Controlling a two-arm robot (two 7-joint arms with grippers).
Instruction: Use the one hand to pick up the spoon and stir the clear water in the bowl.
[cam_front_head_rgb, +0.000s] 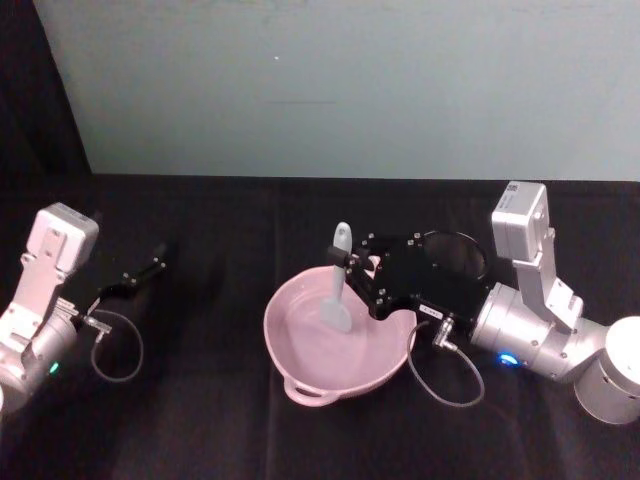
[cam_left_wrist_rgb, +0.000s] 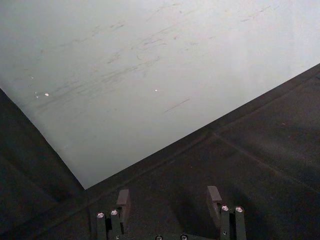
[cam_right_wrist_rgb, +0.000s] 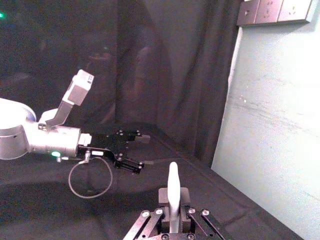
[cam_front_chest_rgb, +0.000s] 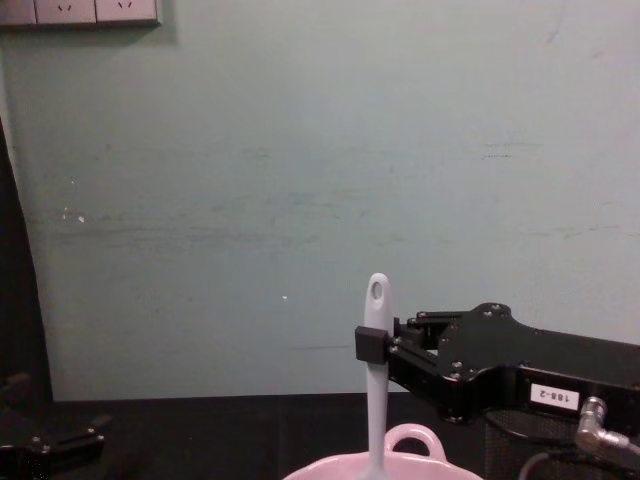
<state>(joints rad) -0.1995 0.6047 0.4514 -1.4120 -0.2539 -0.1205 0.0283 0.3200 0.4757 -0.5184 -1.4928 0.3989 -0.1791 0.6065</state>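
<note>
The pale pink bowl stands at the table's middle, and its loop handle rises at the bottom of the chest view. The white spoon stands nearly upright with its flat head down inside the bowl. Its handle end with the oval hole points up. My right gripper reaches in from the right and is shut on the spoon's handle, just over the bowl's far rim. My left gripper hangs open at the far left, well away from the bowl, its fingers apart over bare cloth.
A black wire-mesh cup stands just behind my right gripper's body. Black cloth covers the table, and a pale wall runs along its far edge. A grey cable loops down beside the bowl's right side.
</note>
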